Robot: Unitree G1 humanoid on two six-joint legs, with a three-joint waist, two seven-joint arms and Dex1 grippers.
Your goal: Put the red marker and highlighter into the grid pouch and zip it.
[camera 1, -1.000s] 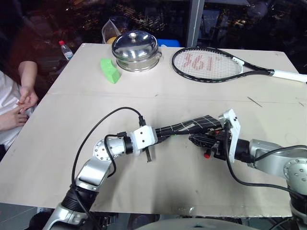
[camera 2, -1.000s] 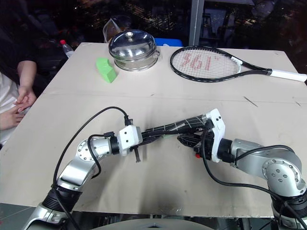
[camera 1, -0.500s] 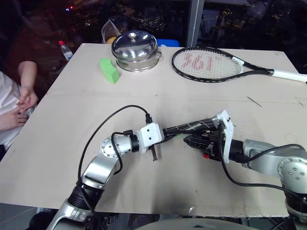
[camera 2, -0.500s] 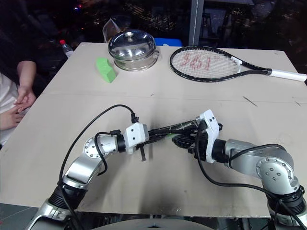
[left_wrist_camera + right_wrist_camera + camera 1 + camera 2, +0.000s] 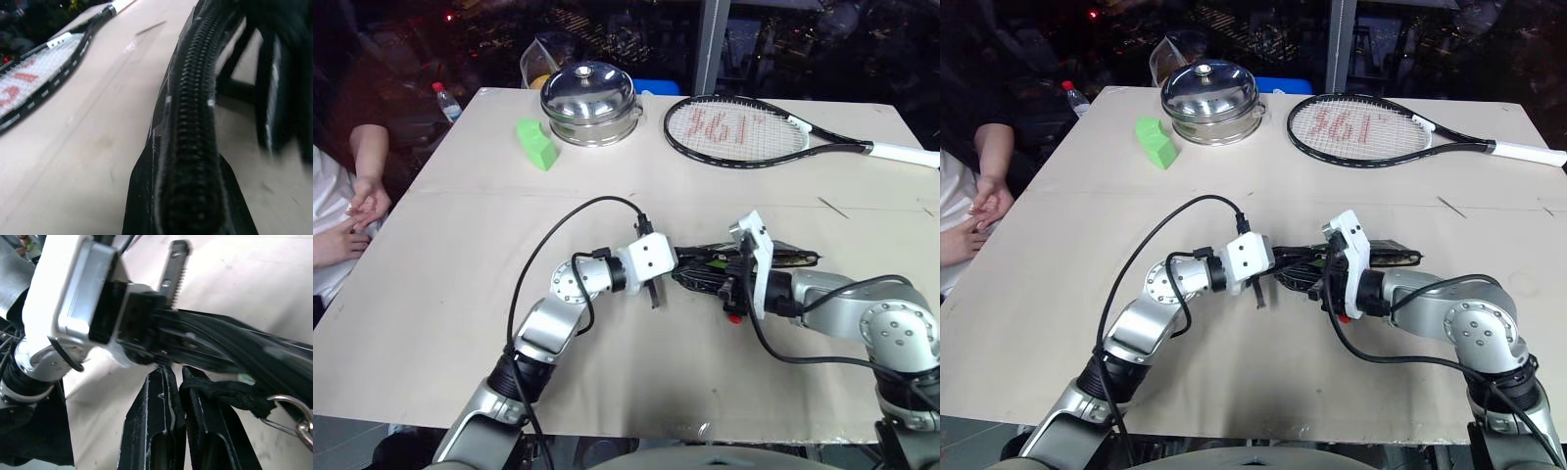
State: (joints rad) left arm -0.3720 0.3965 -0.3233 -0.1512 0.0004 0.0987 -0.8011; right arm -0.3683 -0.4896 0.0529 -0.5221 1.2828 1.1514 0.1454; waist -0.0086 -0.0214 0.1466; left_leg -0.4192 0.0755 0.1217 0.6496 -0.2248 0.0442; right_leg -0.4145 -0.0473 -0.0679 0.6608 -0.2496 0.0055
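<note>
Both hands meet mid-worktop on the grid pouch (image 5: 744, 257), which is held up off the surface between them. Left hand (image 5: 677, 271) is pressed together on the pouch's near end, zipper teeth (image 5: 188, 147) running straight out from it. Right hand (image 5: 717, 284) is pinched on the black zipper pull cord (image 5: 222, 392). A bit of green shows at the pouch mouth (image 5: 693, 258), probably the highlighter; a red tip (image 5: 733, 318) shows just under the right hand, likely the red marker's end. Can't tell if either is fully inside.

Risks, my read:
- Zip snags if a pen end still pokes into the track.
- Cord grip is thin; a sideways pull could slip it out.
- If the left hand's anchor gives, the pouch bunches and the slider stalls.
- Pouch is airborne, so an open mouth tilting down could spill contents.

Worktop (image 5: 460, 264) is pale beige board with a seam across. At the far end: steel lidded pot (image 5: 588, 102), green block (image 5: 538, 145), tennis racket (image 5: 744, 129). A seated person's hands (image 5: 357, 211) rest at the robot's left edge. Room behind is dark.
</note>
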